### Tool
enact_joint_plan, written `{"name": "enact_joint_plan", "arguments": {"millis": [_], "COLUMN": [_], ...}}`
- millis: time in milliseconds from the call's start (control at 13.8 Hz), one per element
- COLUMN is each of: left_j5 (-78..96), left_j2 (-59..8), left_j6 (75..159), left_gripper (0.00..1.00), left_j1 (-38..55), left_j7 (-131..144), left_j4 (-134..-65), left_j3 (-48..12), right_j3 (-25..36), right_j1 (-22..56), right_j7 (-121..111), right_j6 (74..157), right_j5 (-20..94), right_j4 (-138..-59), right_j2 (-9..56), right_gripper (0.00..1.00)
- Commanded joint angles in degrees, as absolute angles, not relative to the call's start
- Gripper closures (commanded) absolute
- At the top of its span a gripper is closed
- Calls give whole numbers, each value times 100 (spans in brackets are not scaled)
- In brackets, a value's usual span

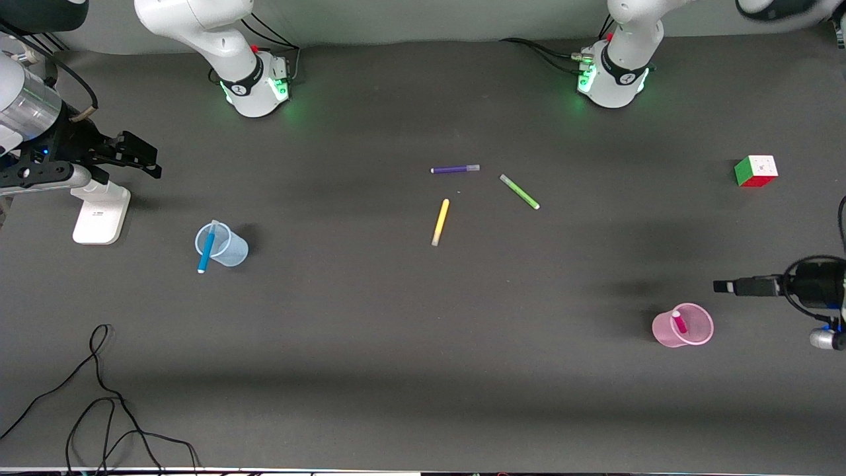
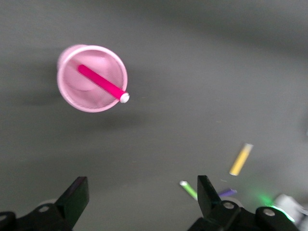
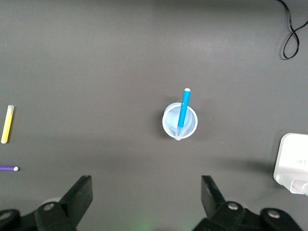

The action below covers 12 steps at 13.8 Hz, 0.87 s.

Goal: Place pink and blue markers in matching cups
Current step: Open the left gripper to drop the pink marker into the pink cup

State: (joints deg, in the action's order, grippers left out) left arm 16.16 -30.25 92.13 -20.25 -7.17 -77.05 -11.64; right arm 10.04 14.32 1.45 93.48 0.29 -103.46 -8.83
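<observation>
Three stray markers lay in the middle of the table, well apart from both cups: a purple marker (image 1: 455, 169) farthest from the front camera, a green marker (image 1: 519, 192) beside it toward the left arm's end, and a yellow marker (image 1: 440, 222) nearer the camera than either. A multicoloured cube (image 1: 756, 171) sat toward the left arm's end, a white block (image 1: 101, 211) toward the right arm's end, and a black cable (image 1: 99, 396) looped along the table edge nearest the camera. None of these touched the cups.

The blue cup (image 1: 222, 244), translucent and smooth, stood toward the right arm's end with the blue marker (image 1: 206, 250) leaning in it, most of its bright shaft sticking out over the rim. The pink cup (image 1: 684, 326), opaque, stood toward the left arm's end and nearer the camera; the pink marker (image 1: 679, 322) stood slanted inside it, its pale tip resting at the rim.

The right gripper (image 3: 147, 195) hung in the air near the blue cup, fingers spread wide and holding nothing. The left gripper (image 2: 142, 197) hung near the pink cup, its fingers likewise wide apart and empty.
</observation>
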Motion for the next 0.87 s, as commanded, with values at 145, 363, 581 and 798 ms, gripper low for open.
{"name": "enact_joint_plan", "arguments": {"millis": [145,363,581,798], "left_j5": [179,-9,-255,-255], "left_j2": [-469,69,404,422], "left_j6": [10275,10012,9660,9361], "left_gripper": [0,0,0,0], "left_j1": [-1127,-923,-914,-923], "left_j7": [436,800,721,712], "left_j4": [-10273,-10248,-10117,-9888], "left_j3": [-1063,-1081,-1116,-1116], "right_j3": [993,993,1002,1011], "right_j1": [1433,1424,1433,1415], "right_j7": [290,290,290,290], "right_j6": [9255,9255,9255,9272], "right_j5": [-9,-18,-18,-9], "right_j4": [-10195,-10204,-10187,-10187], "right_j2": [-791,-756,-729,-625], "right_gripper": [0,0,0,0]}}
